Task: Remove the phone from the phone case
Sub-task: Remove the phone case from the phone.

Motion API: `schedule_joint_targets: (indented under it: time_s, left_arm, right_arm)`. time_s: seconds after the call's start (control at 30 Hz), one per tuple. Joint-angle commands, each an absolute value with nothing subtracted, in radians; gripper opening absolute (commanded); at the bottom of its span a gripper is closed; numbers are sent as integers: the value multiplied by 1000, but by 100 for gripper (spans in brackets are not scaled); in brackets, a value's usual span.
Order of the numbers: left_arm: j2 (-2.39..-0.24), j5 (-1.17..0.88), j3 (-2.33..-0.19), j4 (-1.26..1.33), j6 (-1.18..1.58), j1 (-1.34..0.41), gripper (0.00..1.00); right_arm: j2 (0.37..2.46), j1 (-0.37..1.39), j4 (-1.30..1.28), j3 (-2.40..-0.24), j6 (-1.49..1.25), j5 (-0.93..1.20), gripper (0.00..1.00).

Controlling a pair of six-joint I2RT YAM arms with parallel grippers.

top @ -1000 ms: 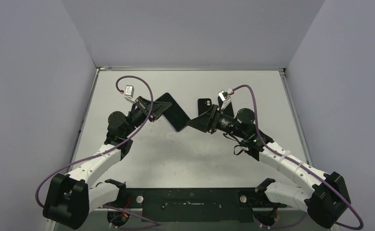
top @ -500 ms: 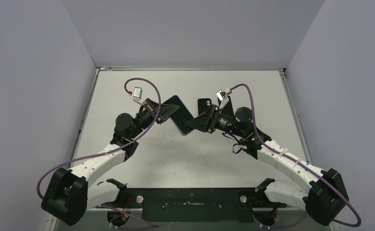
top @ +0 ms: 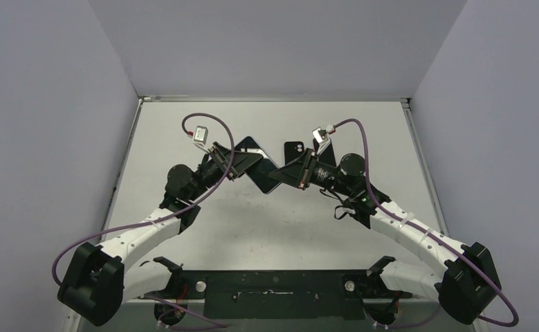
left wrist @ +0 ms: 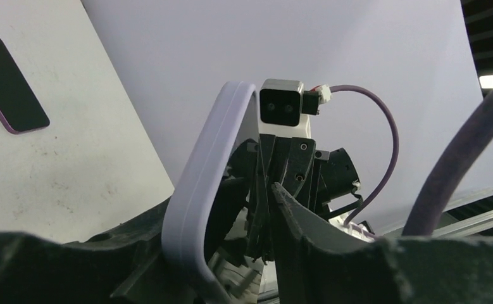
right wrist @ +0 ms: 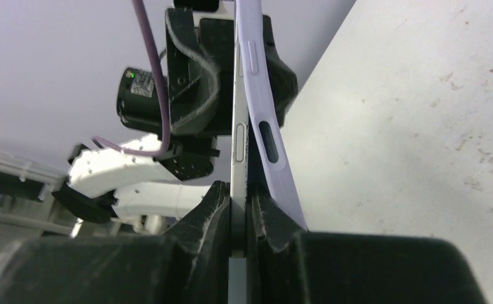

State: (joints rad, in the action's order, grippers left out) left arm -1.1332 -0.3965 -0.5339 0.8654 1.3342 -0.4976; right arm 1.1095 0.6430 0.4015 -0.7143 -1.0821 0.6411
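A phone (top: 266,176) in a lavender case (top: 251,145) is held above the table between my two grippers. My right gripper (top: 287,176) is shut on the phone's silver edge (right wrist: 238,145), which sits pinched between its jaws (right wrist: 238,215). The lavender case (right wrist: 262,120) bows away from the phone on the right side of that view. My left gripper (top: 242,160) is opening around the case at the other end. In the left wrist view the case's lavender rim (left wrist: 196,190) curves up between the fingers (left wrist: 221,202), with the right wrist camera behind it.
A second dark phone-like slab (top: 295,149) lies flat on the white table (top: 252,228) behind the right gripper. It also shows in the left wrist view (left wrist: 6,79) with a purple edge. Grey walls enclose the table on three sides.
My left gripper has moved right toward the right gripper. The held phone and case have shifted slightly right and stand more upright. The right gripper has barely moved.
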Motion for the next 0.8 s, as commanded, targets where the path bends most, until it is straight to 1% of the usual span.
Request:
schedule_joint_targets:
  time_s: [0.0, 0.17, 0.23, 0.37, 0.5, 0.77]
  left_arm:
    - [-1076, -419, -582, 860, 1272, -519, 44]
    - [-1043, -405, -595, 820, 1229, -512, 54]
    - [-1014, -382, -583, 812, 1218, -511, 60]
    - [-954, -320, -547, 780, 1197, -508, 67]
    - [-905, -273, -523, 744, 1182, -510, 69]
    - [-866, -249, -492, 706, 1163, -533, 68]
  right_arm:
    - [1094, 645, 554, -726, -1117, 624, 0]
    - [1083, 641, 570, -727, -1131, 615, 0]
    - [1074, 640, 569, -726, -1134, 603, 0]
    - [1045, 637, 572, -720, -1144, 570, 0]
    - [1020, 631, 580, -721, -1154, 529, 0]
    - [991, 627, 648, -705, -1212, 444, 0]
